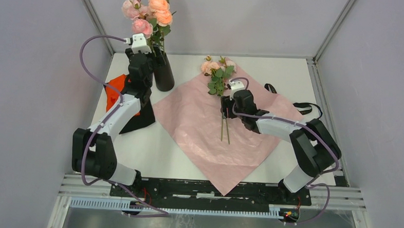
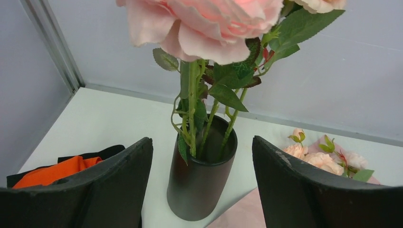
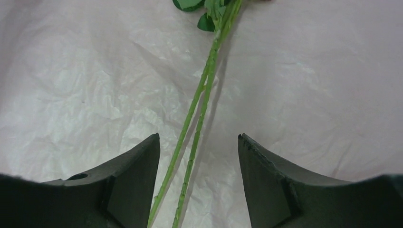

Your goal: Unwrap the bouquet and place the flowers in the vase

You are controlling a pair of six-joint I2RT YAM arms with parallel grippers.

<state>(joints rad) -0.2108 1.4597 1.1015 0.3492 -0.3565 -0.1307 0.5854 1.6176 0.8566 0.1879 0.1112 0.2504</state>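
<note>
Two claws agape, L claw [image 2: 202,140] empty facing vase [image 2: 202,187], R claw [image 3: 198,136] straddling stems [image 3: 205,88], ungripped

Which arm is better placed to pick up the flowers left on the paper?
Right: the right claw hangs open astride the two stems; the left claw is at the vase.

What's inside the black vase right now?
Several green stems stand in the vase, with pink and peach roses above the rim. Its dark wall hides the stem ends and the bottom.
</note>
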